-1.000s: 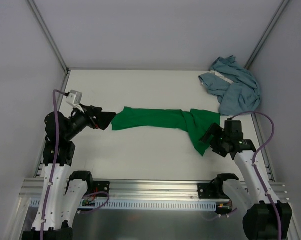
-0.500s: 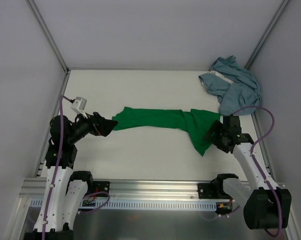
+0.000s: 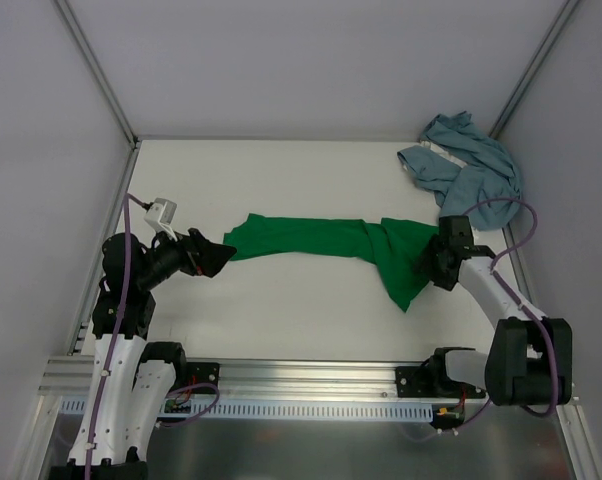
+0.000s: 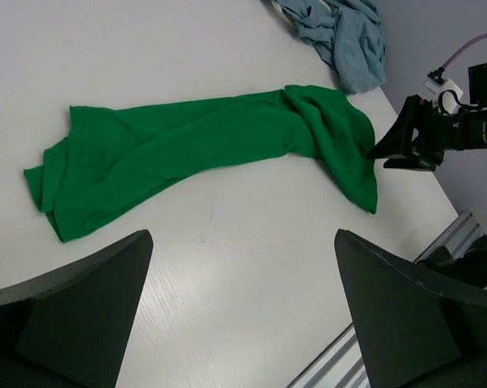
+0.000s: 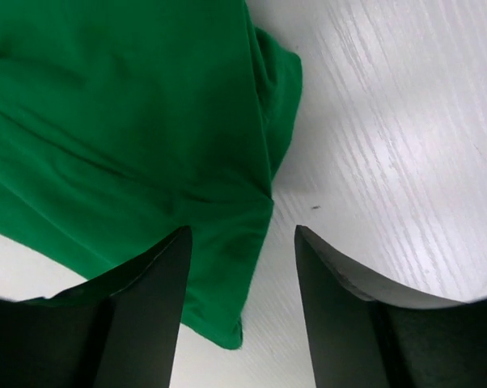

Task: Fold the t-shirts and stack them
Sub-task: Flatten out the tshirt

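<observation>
On the white wood-grained table (image 3: 281,180), walled by pale grey panels (image 3: 311,60), the green t-shirt (image 3: 311,238) stretches from just ahead of the released left claw (image 3: 224,254) to beneath the right claw (image 3: 429,263), whose fingers stand apart astride its edge, while the blue-grey t-shirt (image 3: 466,175) lies crumpled beyond the right claw, its shape lost in folds.

No writing, label or number is legible.

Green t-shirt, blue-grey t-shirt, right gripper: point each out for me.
green t-shirt (image 3: 311,238): top external view, middle of its stretched-out body.
blue-grey t-shirt (image 3: 469,182): top external view, centre of the crumpled heap.
right gripper (image 5: 242,236): right wrist view, midway between its fingertips.
</observation>
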Robot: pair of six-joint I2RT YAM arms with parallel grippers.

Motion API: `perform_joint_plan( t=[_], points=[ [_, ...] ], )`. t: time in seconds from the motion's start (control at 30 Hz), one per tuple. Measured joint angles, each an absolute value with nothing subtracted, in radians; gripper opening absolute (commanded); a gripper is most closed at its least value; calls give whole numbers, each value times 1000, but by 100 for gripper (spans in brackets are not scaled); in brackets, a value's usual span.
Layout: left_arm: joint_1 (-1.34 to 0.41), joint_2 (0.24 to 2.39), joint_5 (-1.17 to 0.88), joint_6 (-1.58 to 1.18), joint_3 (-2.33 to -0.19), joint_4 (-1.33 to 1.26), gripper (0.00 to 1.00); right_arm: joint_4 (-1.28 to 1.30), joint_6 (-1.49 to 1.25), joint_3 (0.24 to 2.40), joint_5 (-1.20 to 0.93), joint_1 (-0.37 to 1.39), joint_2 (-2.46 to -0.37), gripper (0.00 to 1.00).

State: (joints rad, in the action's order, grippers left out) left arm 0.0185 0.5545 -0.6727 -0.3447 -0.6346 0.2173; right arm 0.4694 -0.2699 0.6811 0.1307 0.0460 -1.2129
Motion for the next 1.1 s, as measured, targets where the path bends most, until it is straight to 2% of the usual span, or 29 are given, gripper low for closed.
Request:
perform_joint_plan(
  t=[0.03,0.1,0.4,0.47,0.5,0.57,0.87,1.1],
  points=[
    [19,555,-673,-344,-635,219,99,460,-270,686,131,46,-1227,50],
    [19,556,-673,-340,-635,223,99,440,-269,692,131,45,-1255,48],
    [19,556,-672,-328,-635,224,99,377,-268,704,131,43,-1376,52],
    [19,556,-672,-326,-635,224,99,368,-268,704,131,41,-1389,50],
    [19,556,-672,-326,-635,224,99,364,-268,704,130,40,-1394,27],
    [19,556,-672,-326,-635,224,99,353,-258,708,126,37,-1404,1],
    [18,647,-591,-353,-630,178,99,351,-260,726,98,27,-1400,0],
    [-44,1112,-398,-397,-719,157,99,393,-257,732,63,26,-1275,0]
  ],
)
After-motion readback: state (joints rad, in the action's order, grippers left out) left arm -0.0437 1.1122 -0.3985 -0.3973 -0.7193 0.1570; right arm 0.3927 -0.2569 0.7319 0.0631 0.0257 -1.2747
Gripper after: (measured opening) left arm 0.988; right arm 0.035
